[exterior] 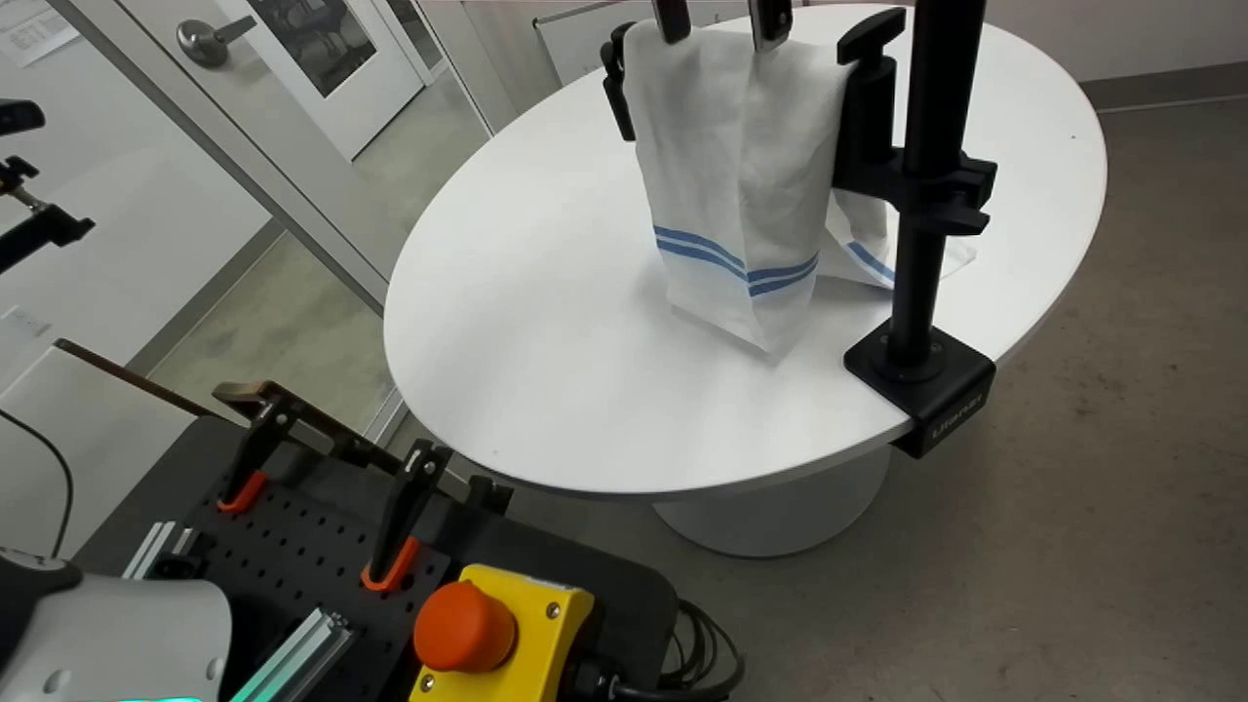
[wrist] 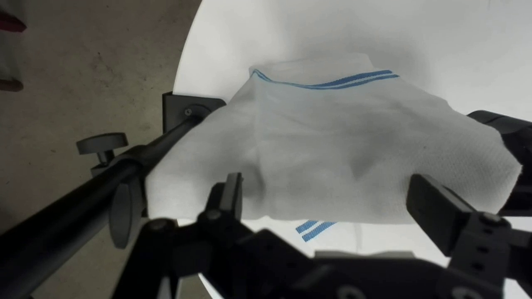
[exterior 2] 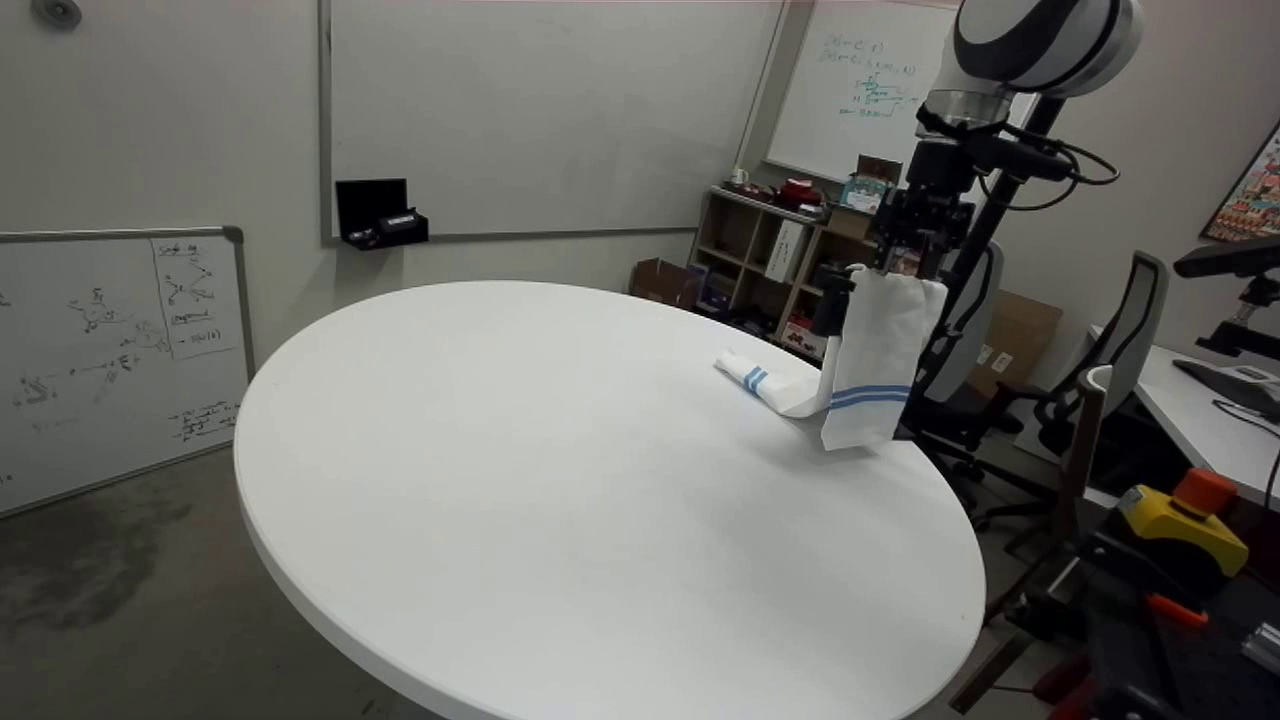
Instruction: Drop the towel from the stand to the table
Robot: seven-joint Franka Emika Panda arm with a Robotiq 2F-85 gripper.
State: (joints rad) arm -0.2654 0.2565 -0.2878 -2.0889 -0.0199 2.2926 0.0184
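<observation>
Along the far left of an exterior view, floor (exterior 2: 100, 620) and a low whiteboard (exterior 2: 120, 360), well apart from the bench (exterior 2: 560, 500). Its curved left rim is in plain view; smooth white top runs wide from there through the middle, good room to move. Shelf unit (exterior 2: 728, 225) behind the far edge. Toward the right, towel (exterior 2: 885, 335): white, blue stripes, draped over the arm of the stand (exterior: 924, 195); one striped end lies on the bench, the other hangs, hem at the surface, contact unclear. Fingers (wrist: 438, 211) at the towel's upper fold, well apart in the wrist view, cloth showing between; can't tell if they touch it. Black pole of the stand just beside the towel, base fixed over the bench edge in an exterior view; pole and bracket stand in the way there, little room on that side. Robot arm (exterior 2: 1045, 45) above. Past the right edge: office chair (exterior 2: 1125, 320), then a black cart (exterior 2: 1150, 640) carrying a yellow box (exterior 2: 1180, 528) with an orange button (exterior 2: 1203, 490).
</observation>
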